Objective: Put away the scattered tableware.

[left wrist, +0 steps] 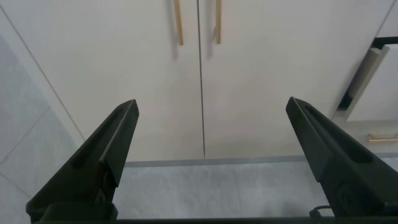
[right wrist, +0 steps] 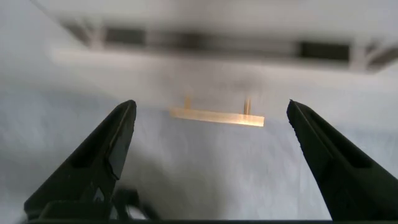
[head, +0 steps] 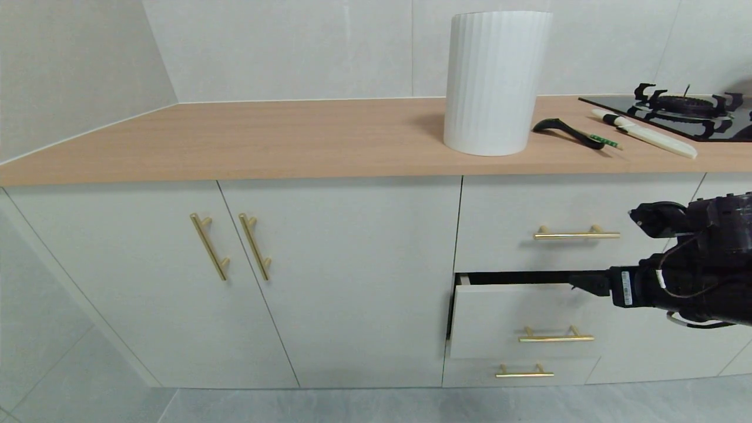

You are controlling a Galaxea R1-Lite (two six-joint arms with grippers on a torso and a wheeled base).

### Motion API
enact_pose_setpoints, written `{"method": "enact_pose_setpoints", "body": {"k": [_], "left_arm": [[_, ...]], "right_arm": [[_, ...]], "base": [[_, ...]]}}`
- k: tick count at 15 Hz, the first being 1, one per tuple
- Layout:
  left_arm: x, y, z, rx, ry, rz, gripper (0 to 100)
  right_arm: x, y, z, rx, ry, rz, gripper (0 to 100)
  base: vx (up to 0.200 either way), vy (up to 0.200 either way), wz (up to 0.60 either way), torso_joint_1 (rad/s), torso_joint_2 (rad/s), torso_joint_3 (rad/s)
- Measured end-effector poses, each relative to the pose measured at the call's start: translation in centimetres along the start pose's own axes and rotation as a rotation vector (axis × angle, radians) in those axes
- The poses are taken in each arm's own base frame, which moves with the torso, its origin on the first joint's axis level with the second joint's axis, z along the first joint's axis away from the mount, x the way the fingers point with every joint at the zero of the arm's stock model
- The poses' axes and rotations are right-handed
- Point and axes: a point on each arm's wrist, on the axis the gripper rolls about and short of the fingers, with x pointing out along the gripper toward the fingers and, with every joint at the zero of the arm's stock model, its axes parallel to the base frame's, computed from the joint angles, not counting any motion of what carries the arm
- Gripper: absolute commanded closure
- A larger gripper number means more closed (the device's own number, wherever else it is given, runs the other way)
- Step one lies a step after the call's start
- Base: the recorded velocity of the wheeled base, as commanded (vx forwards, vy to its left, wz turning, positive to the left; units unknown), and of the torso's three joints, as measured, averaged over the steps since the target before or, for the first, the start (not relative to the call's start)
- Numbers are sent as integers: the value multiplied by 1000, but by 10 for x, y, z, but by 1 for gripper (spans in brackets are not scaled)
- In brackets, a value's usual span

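Wood-grain laminate countertop [head: 264,138] bearing the task's scattered tableware: a black curved-handled utensil [head: 567,130] and a long white knife-shaped utensil with a dark band [head: 652,136], both lying flat near a tall white ribbed cylindrical container [head: 496,82]; both pieces lie well above the right gripper's fingers and apart from them. Right gripper [right wrist: 210,109]: fingers spread wide, holding nothing; in the head view its fingertips stand at the upper edge of the pale middle drawer front [head: 517,311], which is drawn partly out, a dark gap showing above it; the drawer's slim brass bar handle [right wrist: 217,116] lies ahead of the fingers, in line with the space between them, untouched. Left gripper [left wrist: 211,102]: fingers likewise spread wide and empty, facing the pale double cabinet doors [left wrist: 249,81], with grey floor tiles [left wrist: 205,186] below the fingers. Progress, as judged: early; one drawer stands partly open as a likely store, though whether far enough to receive the pieces cannot be told; neither piece is lifted or stowed. Left to do: widen the drawer if needed; bring a gripper up to the countertop; grip each utensil in turn; lay it in the drawer; push the drawer shut.
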Motion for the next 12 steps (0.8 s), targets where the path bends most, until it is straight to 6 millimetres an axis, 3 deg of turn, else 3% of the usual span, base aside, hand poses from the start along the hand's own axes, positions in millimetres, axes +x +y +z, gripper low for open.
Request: {"method": "enact_pose_setpoints", "body": {"k": [3, 12], "left_arm": [[0, 0, 0, 0, 0, 0, 0], [0, 0, 0, 0, 0, 0, 0]], "right_arm": [[12, 0, 11, 10, -71, 0, 0], [89, -5, -10, 42, -92, -102, 0]], "base": [[0, 0, 0, 0, 0, 0], [0, 0, 0, 0, 0, 0]]}}
